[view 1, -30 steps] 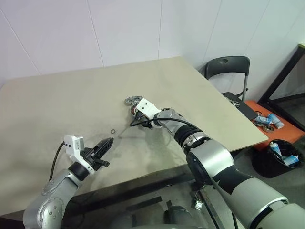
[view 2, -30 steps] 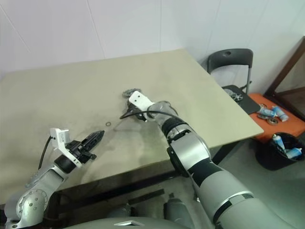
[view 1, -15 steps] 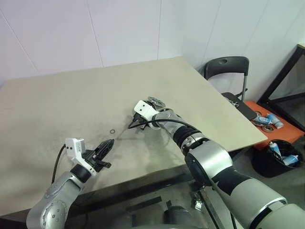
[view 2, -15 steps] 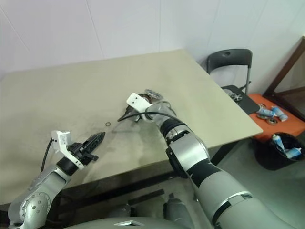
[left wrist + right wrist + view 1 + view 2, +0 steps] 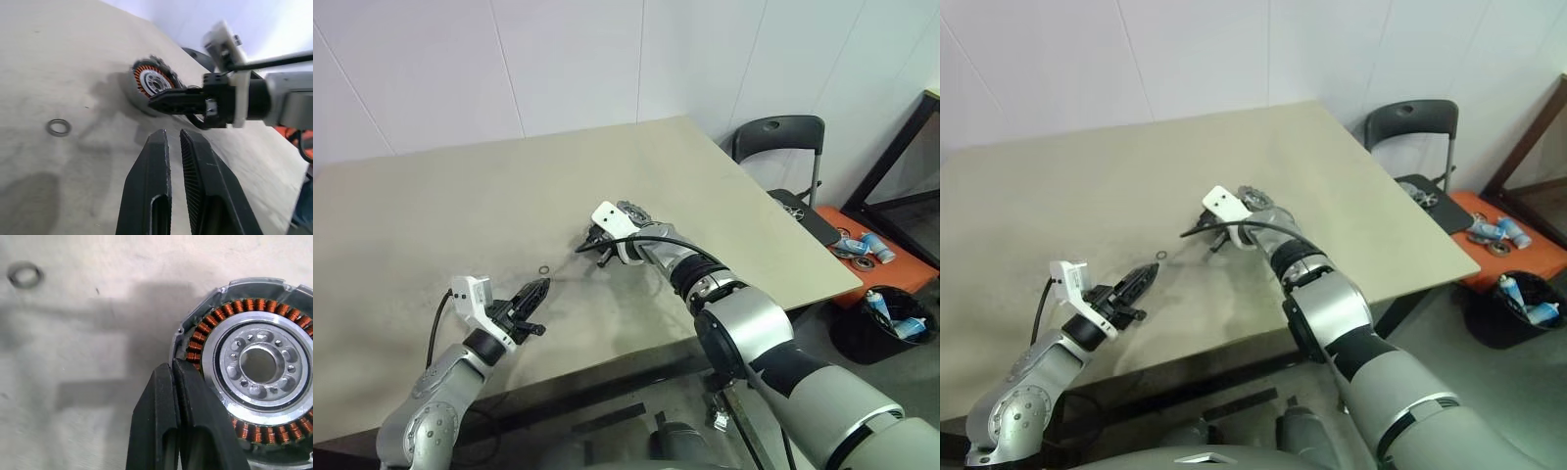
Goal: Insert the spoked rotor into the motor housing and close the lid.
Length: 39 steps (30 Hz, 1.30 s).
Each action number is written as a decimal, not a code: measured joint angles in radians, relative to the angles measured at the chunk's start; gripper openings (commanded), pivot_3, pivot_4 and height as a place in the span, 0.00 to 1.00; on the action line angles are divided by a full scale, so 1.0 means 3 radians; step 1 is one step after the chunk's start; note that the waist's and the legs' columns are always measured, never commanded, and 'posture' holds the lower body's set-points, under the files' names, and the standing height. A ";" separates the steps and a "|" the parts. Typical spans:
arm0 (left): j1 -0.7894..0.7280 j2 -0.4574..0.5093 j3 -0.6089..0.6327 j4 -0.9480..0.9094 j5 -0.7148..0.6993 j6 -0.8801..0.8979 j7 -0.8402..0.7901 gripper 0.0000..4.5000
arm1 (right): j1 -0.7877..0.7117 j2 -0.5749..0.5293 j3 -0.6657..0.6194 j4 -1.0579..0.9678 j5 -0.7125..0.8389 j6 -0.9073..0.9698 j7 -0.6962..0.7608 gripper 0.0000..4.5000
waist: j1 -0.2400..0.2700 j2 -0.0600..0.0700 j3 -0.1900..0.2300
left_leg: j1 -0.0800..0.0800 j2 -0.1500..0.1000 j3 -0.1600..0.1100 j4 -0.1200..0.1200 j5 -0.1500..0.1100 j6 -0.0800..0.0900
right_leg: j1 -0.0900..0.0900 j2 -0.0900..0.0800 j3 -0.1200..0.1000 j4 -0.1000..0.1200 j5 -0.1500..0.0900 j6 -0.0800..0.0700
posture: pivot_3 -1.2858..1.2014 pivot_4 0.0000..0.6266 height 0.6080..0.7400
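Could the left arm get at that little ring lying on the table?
Probably yes. The small ring lies on bare table just ahead of the left gripper, with nothing between them; its jaws are nearly shut and would need opening.

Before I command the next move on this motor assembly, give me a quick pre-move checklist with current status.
1. Motor housing lies flat, windings up, centre bore clear: ok.
2. Right tool open for a pick: not ok; shut, empty, tips at the housing's rim.
3. Left tool free: ok; holds nothing, off the table.
4. Small ring clear of the housing: ok; lies apart.
5. Spoked rotor located: cannot tell.
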 measured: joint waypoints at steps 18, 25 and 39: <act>0.0005 0.0022 0.0015 0.0068 0.0057 -0.0070 -0.0012 0.11 | 0.1082 -0.0866 0.0725 -0.2098 0.0085 0.0288 0.2354 0.00 | 0.0126 0.0000 0.0000 | -0.0009 -0.0016 -0.0008 0.0009 -0.0003 0.0006 | 0.0005 -0.0007 -0.0013 -0.0008 0.0001 0.0004 | 0.52 0.00 1.00; -0.0125 0.0043 0.0020 0.0176 0.0059 -0.0072 -0.0066 0.11 | 0.1616 -0.1445 0.0943 -0.3339 0.0133 0.0691 0.2600 0.00 | 0.0131 0.0000 0.0000 | 0.0015 -0.0010 -0.0013 0.0014 -0.0003 0.0005 | 0.0028 0.0004 -0.0016 -0.0006 -0.0007 -0.0008 | 0.52 0.00 1.00; -0.0359 0.0089 -0.0033 0.0409 0.0129 -0.0072 -0.0170 0.11 | 0.1557 -0.1515 0.1153 -0.3414 0.0234 0.0532 0.2417 0.00 | 0.0120 -0.0002 0.0001 | 0.0033 -0.0012 -0.0011 0.0014 -0.0002 0.0006 | 0.0047 0.0006 -0.0014 -0.0008 -0.0008 -0.0007 | 0.52 0.00 1.00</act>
